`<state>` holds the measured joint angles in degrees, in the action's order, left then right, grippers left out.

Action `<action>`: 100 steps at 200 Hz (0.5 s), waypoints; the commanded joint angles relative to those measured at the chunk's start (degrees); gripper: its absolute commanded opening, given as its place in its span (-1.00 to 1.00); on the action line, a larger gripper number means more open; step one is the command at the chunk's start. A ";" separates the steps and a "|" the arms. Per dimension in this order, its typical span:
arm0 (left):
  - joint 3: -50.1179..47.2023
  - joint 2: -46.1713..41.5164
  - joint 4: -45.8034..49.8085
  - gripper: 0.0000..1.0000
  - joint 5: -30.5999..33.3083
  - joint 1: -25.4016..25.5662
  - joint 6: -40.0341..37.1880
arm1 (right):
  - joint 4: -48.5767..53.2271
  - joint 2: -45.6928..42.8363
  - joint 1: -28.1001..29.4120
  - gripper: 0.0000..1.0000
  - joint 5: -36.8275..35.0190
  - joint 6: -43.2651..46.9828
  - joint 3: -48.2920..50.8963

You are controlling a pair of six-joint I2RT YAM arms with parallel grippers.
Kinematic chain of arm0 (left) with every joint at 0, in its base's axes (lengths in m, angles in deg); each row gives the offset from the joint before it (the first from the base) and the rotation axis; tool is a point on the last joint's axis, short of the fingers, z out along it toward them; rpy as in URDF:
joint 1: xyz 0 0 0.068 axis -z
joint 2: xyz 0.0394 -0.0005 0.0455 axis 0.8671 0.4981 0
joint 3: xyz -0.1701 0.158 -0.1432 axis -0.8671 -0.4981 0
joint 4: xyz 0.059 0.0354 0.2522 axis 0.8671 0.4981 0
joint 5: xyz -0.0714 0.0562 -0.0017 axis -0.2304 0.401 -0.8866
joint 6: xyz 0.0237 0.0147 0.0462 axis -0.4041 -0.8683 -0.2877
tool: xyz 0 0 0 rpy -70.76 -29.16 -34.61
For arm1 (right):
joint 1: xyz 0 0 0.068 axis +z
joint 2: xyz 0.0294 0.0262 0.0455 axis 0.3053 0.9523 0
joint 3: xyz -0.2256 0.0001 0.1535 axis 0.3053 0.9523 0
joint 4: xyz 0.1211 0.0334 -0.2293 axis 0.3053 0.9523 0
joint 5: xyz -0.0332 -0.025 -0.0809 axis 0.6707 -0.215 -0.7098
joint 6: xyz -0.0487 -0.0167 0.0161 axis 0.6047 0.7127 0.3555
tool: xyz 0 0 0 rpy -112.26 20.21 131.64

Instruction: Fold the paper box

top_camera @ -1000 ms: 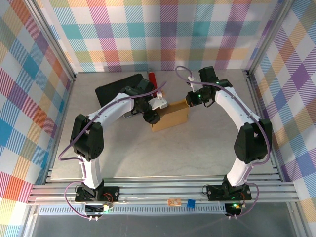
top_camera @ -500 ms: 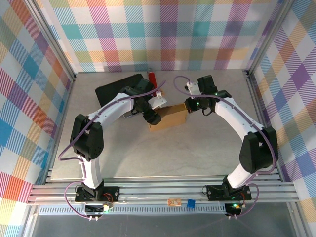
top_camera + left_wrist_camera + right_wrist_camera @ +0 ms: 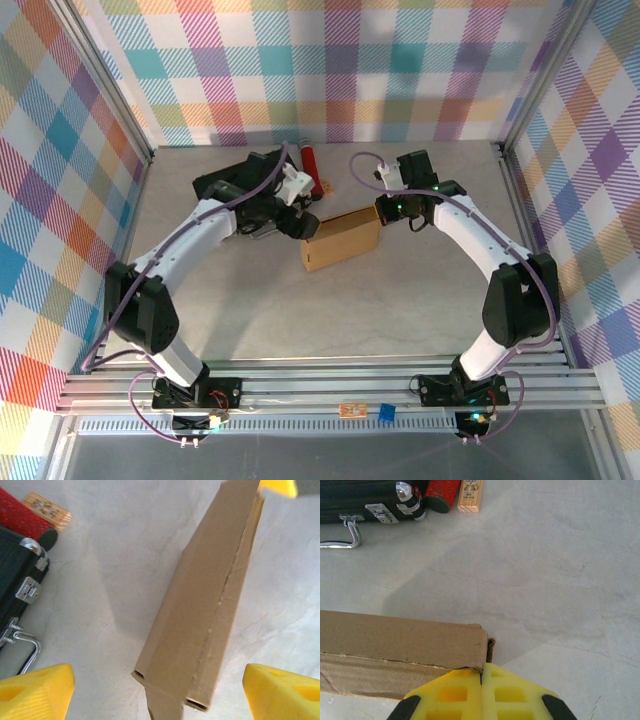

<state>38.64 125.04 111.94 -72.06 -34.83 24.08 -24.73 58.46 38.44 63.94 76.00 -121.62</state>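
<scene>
Top external first, Ana: where do we find the paper box (image 3: 342, 238)?

Near the middle of the counter (image 3: 300, 320), Ben, a shallow brown block with its top open, lying slantwise; we see the left claw (image 3: 303, 226) just beside its left end and the right claw (image 3: 383, 206) at its far right corner; a black case (image 3: 212, 184) and a red cylinder (image 3: 310, 157) lie behind the left arm, by the back wall.

Left wrist next; how does that claw stand?

Spread wide; we see its two yellow pads (image 3: 35, 690) in the bottom corners, and the box runs away from the camera between them, touching neither; its near end shows open corrugated edges, and the seam along its right side looks ragged; the case, with metal latches and handle, sits at the left edge; the cylinder and a small tan block (image 3: 47, 510) lie beyond it.

And the right wrist?

There we see the yellow fingers (image 3: 455, 695) pressed together, nothing visible between them; their tips meet the box's end corner, at its top edge; the box stretches left from them across the counter; whether the tips push on the cardboard or merely touch it we cannot tell; case, cylinder and block lie along the top left, well apart from the box.
</scene>
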 commanded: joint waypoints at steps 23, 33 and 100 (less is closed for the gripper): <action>-0.15 -2.27 4.60 0.15 -5.77 -3.84 15.54 | 4.87 3.13 0.35 -1.00 -0.74 -0.75 -3.67; 0.12 -2.34 7.93 0.06 -5.84 -3.80 16.29 | 5.18 3.48 0.42 -1.00 -0.74 -0.84 -4.16; 2.13 -2.29 14.95 0.04 0.28 -2.90 10.46 | 5.96 4.53 0.40 -1.00 -0.44 -0.31 -5.08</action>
<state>38.33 122.68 123.56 -73.72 -38.15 36.45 -22.28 61.50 38.48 63.55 76.00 -125.64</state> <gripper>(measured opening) 0.521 0.042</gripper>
